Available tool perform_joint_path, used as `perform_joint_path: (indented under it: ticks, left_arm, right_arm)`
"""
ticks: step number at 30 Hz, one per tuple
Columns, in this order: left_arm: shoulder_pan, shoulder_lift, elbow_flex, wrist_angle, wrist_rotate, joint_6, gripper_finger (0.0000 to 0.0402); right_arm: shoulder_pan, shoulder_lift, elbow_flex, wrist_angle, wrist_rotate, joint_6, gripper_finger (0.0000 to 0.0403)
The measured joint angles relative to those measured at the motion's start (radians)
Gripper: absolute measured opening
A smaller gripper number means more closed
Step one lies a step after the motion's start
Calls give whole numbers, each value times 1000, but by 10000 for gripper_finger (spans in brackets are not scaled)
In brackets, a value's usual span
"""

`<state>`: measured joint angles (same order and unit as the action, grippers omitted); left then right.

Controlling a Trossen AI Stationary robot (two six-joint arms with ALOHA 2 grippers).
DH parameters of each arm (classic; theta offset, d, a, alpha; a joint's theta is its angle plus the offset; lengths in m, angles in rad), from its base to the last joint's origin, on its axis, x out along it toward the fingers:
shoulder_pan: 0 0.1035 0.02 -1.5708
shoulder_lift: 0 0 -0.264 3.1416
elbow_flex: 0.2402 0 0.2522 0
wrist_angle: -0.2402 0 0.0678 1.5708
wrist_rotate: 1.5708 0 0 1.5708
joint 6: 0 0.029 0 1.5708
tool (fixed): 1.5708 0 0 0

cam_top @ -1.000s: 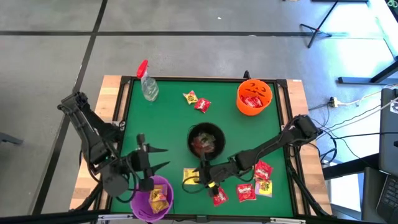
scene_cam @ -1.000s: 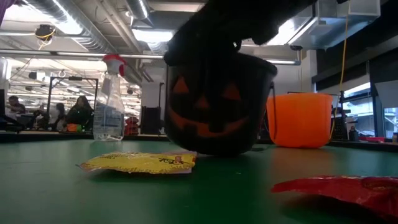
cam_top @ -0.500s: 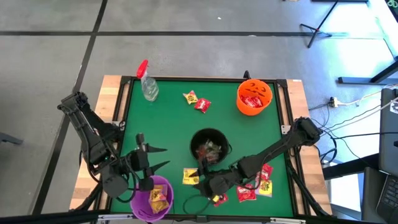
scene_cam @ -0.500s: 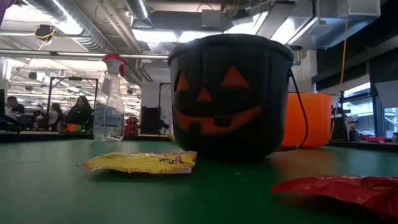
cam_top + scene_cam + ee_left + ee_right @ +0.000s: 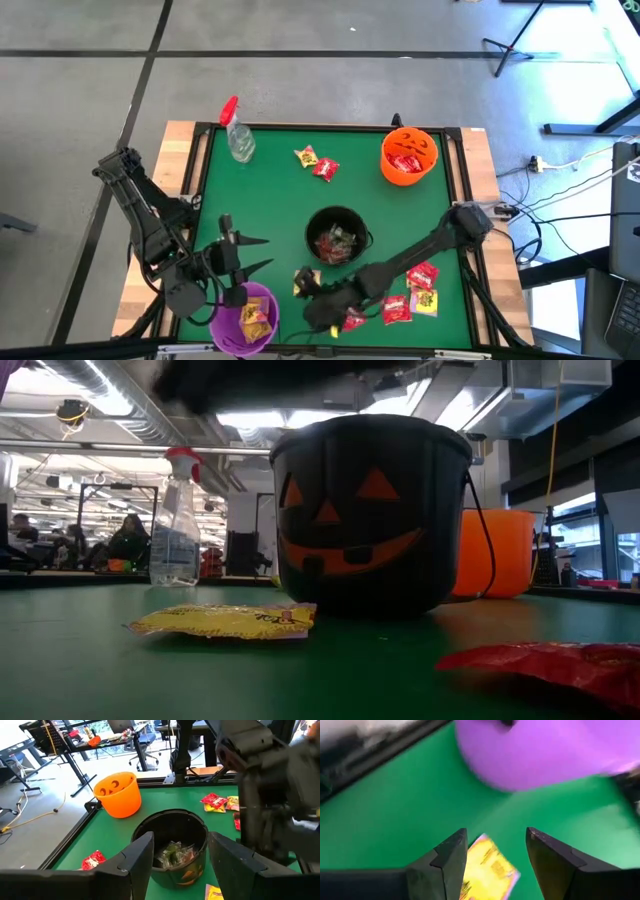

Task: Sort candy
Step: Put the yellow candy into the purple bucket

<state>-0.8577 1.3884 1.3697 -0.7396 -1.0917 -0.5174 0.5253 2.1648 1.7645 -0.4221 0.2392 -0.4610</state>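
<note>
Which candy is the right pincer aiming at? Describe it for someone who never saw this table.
Find the black pumpkin bucket mid-table. Just in front of it, toward the purple bowl, one yellow packet lies alone under the open right pincer. Nearby packets are mostly red.

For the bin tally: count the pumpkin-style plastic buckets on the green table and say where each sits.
3. The orange plastic bucket is at the far right corner, the black jack-o'-lantern bucket mid-table, and the purple bucket at the near edge under the left gripper. None seems hidden.
</note>
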Motion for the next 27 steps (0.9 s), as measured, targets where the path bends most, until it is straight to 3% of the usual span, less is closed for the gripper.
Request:
perform_joint_path:
  ticks: [3, 9, 27]
  left_arm:
    - [0, 0, 0, 0, 6, -4, 179]
    - [0, 0, 0, 0, 13, -5, 179]
    - [0, 0, 0, 1, 36, -5, 179]
  right_arm:
    - [-23, 68, 86, -125, -47, 13, 199]
    - [-64, 115, 114, -176, -169, 54, 199]
    - [-120, 185, 107, -216, -215, 121, 199]
